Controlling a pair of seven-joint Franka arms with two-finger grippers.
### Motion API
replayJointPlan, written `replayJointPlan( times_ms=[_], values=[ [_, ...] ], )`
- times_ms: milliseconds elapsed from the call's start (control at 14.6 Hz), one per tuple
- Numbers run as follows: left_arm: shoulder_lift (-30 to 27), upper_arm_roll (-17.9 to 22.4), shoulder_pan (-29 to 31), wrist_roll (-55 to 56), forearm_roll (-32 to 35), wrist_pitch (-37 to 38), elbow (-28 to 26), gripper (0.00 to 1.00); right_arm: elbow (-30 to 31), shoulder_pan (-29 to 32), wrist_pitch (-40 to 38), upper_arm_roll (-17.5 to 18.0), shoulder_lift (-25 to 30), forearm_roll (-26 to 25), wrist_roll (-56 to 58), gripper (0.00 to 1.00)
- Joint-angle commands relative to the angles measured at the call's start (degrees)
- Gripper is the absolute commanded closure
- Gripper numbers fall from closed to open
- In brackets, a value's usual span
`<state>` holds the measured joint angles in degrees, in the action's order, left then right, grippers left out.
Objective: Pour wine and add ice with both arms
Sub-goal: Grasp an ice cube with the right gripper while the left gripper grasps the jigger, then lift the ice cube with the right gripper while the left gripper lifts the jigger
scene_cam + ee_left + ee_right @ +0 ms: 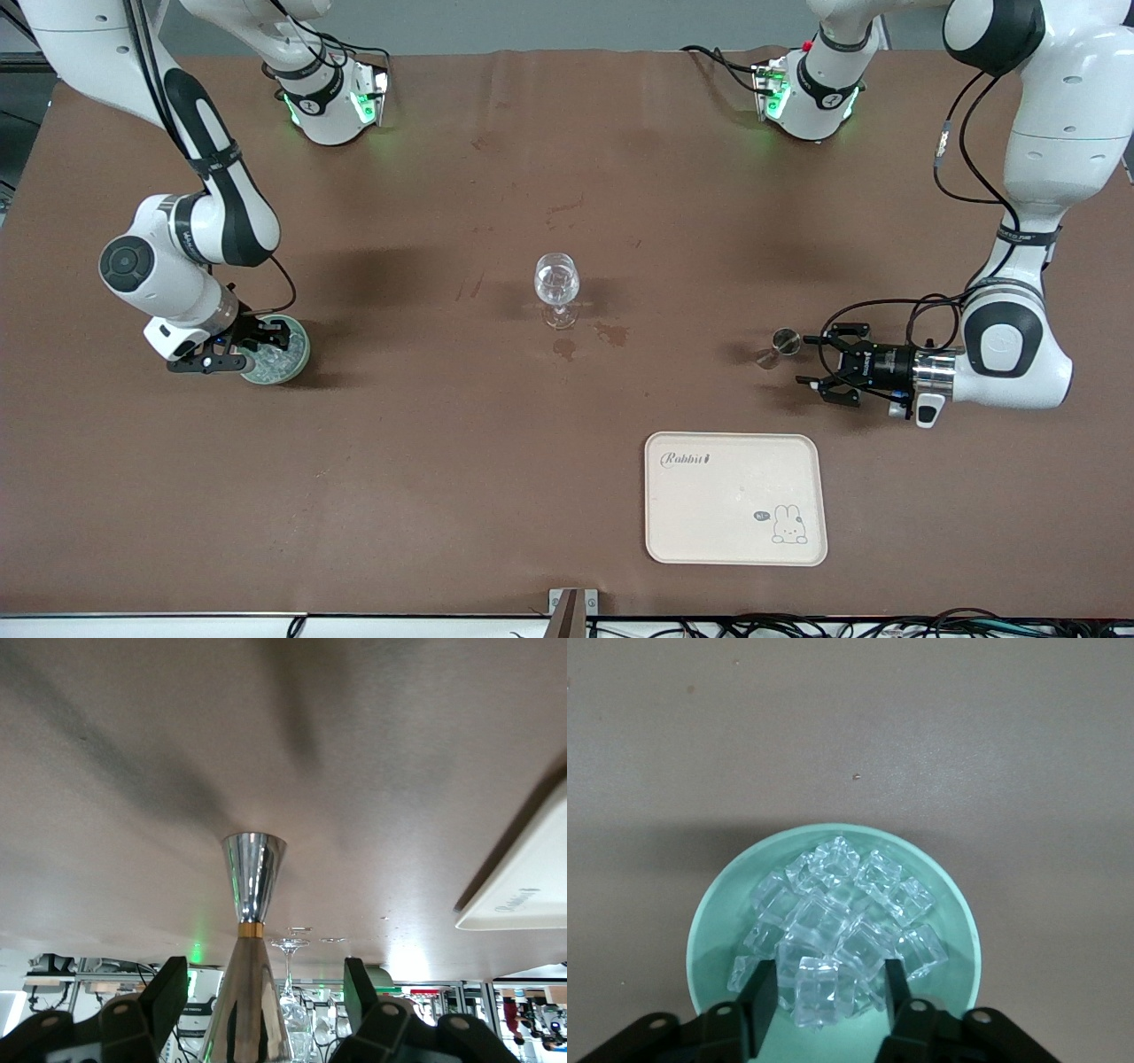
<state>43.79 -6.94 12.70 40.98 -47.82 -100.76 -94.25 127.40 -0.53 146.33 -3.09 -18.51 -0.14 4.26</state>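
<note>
A clear stemmed glass [556, 283] stands at the table's middle. A pale green bowl [297, 361] with several clear ice cubes [833, 912] sits toward the right arm's end. My right gripper [264, 347] is low over the bowl [718, 912], open, its fingers [764, 999] on either side of one cube [819, 992]. A steel jigger [778, 347] stands toward the left arm's end. My left gripper [804, 361] is level with it, open. In the left wrist view the jigger [252, 930] shows between the fingers [168, 992], untouched, with the glass [297, 1014] past it.
A cream tray [735, 532] with a rabbit drawing lies nearer the front camera than the jigger; its edge shows in the left wrist view [523, 895]. Dark wet stains [589, 341] mark the brown cloth beside the glass's foot.
</note>
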Motion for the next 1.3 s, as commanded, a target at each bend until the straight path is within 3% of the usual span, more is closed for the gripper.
replayJointPlan(
  times_ms=[0,616,1233],
  values=[
    [-0.03,-0.09,0.04,0.77,-1.83,-0.75,-1.02,0.22,1.88,-0.08,1.68,0.45,0.58,0.93,1.01,0.51],
    [1.82,-0.8,-0.92,-0.46,-4.2,-0.75,-1.46,0.33,2.24,-0.17,2.38,0.54,0.05,0.93,1.01,0.58],
    [2.35,-0.8,-1.72,-3.35,-5.09,-1.46,-1.9,0.53,2.85,-0.35,3.61,0.54,-0.39,0.93,1.01,0.64]
  ],
)
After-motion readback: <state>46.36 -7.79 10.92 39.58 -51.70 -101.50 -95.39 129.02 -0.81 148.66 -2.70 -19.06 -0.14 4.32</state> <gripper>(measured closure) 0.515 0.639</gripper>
